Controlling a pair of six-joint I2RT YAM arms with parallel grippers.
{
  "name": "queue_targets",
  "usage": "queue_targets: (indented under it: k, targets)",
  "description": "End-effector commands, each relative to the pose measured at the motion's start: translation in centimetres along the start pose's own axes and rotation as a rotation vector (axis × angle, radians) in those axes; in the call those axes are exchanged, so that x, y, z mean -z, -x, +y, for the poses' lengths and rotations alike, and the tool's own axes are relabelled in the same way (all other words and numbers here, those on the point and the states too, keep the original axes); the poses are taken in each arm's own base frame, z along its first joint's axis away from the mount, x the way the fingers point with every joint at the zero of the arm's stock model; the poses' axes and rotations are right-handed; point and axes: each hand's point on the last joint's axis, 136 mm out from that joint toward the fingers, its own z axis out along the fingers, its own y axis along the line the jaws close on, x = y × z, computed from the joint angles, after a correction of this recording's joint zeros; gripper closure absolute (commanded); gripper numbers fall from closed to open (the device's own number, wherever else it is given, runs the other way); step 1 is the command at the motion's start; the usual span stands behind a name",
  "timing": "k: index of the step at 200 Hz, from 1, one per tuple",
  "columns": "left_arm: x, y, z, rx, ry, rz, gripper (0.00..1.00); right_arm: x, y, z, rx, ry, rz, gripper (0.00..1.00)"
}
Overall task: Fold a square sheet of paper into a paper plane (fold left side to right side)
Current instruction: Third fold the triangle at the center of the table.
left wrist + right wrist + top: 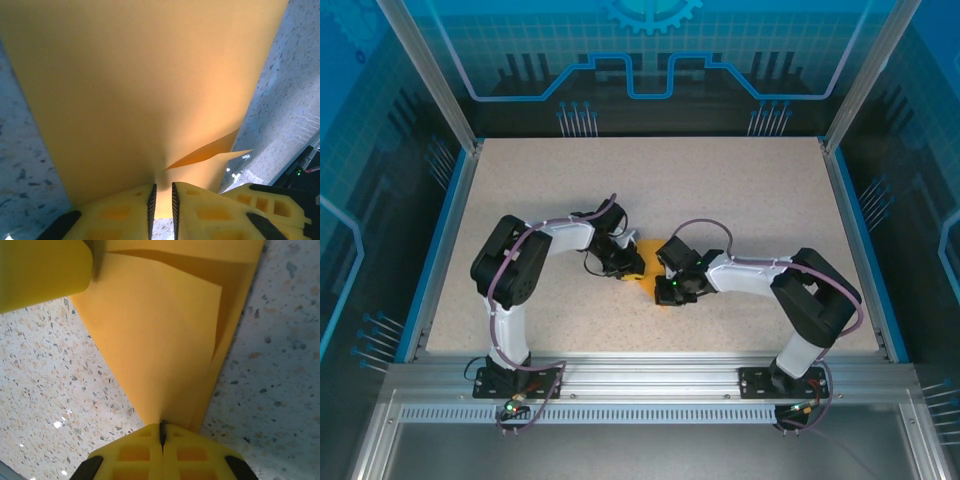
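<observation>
**Currently: both arms meet mid-table at the orange sheet of paper (pixel 150 90)**

We see the left arm (pixel 510 265) and the right arm (pixel 810 300) each bent at the elbow and reaching inward. Their wrists are close together near the centre of the table (pixel 740 190).

The right gripper (pixel 162 432) has its jaws pressed together on a tapering end of the sheet, which fans out from the seam with a folded flap on top.

The left gripper (pixel 163 197) shows a narrow slit between its fingers, with the sheet's edge running into it. It does not pinch.

The sheet lies between the two grippers. Bare tabletop lies open on every side, out to the blue rim (pixel 438 250).
</observation>
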Motion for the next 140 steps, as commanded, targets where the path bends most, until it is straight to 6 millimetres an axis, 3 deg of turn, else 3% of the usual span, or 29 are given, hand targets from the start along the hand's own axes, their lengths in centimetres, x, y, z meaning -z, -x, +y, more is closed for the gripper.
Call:
queue_targets:
  k: [1, 37, 68, 140]
  targets:
    - [0.8, 0.9, 0.5, -0.025, 0.085, -0.059, 0.75, -0.9, -2.3, -3.1, -0.035, -0.099, 0.084, 1.0]
    - [3.5, 1.3, -2.1, -0.1, 0.038, -0.133, 0.73, -0.9, -3.5, -4.7, -0.029, -0.158, 0.121, 1.0]
    - [4.6, -0.2, -3.2, -0.144, -0.006, -0.138, 0.77, -0.7, -3.4, -4.9, -0.013, -0.18, 0.125, 1.0]
    - [1.4, -4.6, -4.3, -0.226, -0.08, -0.007, 0.83, -0.7, -3.2, -5.1, -0.01, -0.187, 0.129, 1.0]
